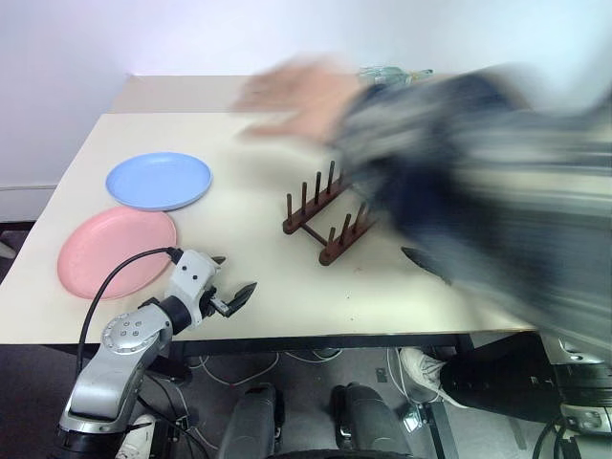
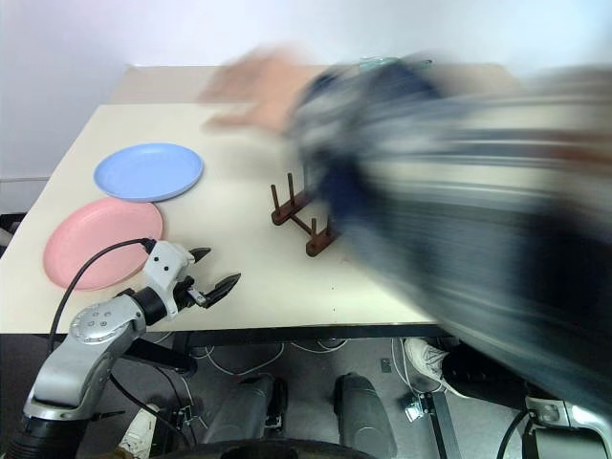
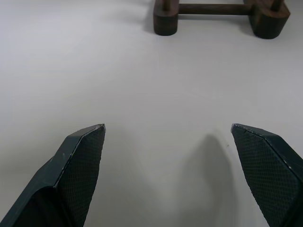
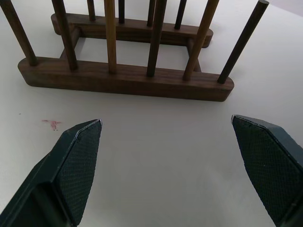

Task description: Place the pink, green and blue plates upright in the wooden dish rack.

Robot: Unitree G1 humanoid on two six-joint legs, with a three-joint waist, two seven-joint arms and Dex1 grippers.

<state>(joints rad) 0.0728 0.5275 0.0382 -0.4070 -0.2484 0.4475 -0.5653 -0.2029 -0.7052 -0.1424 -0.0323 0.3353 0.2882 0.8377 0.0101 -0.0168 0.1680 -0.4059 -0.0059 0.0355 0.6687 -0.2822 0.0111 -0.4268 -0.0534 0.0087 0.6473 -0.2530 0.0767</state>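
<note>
A table [image 1: 249, 287] fills the middle of the left eye view. Two plates lie flat on it at the left: one plate [image 1: 159, 180] in the upper left, the other plate [image 1: 117, 251] just below it, nearly touching. The wooden dish rack [image 1: 325, 222] stands at the centre, well apart from both. The left gripper [image 1: 232, 295] sits at the lower left, beside the lower plate. A person's arm [image 1: 459, 172] crosses the right side, above the rack.
</note>
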